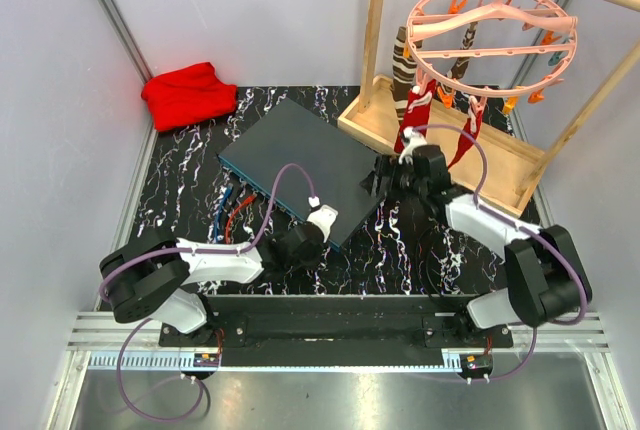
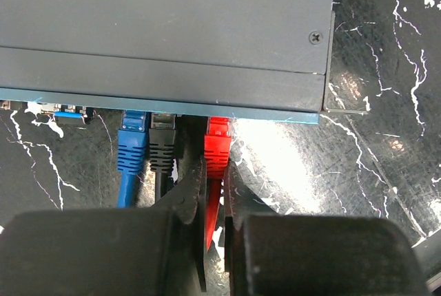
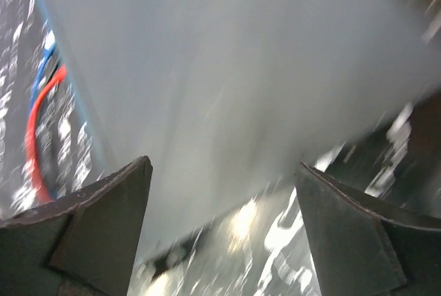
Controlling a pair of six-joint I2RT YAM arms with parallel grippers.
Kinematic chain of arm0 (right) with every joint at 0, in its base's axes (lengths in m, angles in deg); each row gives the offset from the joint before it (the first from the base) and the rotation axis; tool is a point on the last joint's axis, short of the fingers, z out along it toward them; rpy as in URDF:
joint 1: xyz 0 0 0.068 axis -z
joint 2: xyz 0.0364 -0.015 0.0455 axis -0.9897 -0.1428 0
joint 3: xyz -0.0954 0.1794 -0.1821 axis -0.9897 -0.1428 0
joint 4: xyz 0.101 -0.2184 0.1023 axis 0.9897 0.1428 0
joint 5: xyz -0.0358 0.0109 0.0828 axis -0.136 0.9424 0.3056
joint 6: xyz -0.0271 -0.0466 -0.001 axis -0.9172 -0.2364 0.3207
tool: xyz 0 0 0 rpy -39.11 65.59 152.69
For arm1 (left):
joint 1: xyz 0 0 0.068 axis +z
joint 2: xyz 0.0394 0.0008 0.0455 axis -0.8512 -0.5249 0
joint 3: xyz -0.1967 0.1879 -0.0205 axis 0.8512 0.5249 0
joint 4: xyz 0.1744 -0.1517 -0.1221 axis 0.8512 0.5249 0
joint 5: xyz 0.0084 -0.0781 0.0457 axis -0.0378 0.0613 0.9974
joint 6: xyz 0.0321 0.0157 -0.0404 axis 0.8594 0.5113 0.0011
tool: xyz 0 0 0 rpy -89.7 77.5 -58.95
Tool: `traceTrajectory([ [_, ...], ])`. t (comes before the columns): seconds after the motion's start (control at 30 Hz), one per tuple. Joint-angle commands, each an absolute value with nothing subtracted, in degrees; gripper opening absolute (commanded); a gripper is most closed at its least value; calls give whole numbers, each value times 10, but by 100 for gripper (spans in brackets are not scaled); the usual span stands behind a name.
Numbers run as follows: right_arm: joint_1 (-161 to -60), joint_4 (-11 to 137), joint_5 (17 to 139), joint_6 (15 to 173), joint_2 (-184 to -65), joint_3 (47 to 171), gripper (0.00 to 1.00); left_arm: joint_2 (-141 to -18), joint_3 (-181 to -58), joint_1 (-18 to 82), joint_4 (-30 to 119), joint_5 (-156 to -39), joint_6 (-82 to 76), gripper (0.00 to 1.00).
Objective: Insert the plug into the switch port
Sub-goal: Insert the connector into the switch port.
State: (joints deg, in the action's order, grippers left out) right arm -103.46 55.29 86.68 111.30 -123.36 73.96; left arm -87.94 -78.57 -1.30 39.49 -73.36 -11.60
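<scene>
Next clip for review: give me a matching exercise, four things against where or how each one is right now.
Things:
1. red plug
2. blue plug
3. right gripper
4. red cloth

Places or states:
A. open, by the switch
B. far left corner of the table
C. held in the left gripper
D. leftmost of three plugs at the switch's front edge

Pairs: 1-C, 2-D, 3-A, 4-B

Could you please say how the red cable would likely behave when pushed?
Probably floppy along its length: the red cable lies in a loose curve. Its moulded plug looks stiffer, so pushing there should likely transfer better.
</scene>
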Motion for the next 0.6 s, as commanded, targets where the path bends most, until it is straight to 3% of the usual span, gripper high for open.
traceTrajectory([
  [0.0, -1027, 540, 759, 1007, -1291, 843, 96, -887, -785, -11, 305, -705, -132, 0],
  [0.27, -998, 574, 780, 914, -1438, 961, 99, -888, -786, -12, 309, -709, -133, 0],
  [0.57, -985, 646, 881, 899, -1514, 1027, 97, -894, -785, -12, 305, -714, -140, 0],
])
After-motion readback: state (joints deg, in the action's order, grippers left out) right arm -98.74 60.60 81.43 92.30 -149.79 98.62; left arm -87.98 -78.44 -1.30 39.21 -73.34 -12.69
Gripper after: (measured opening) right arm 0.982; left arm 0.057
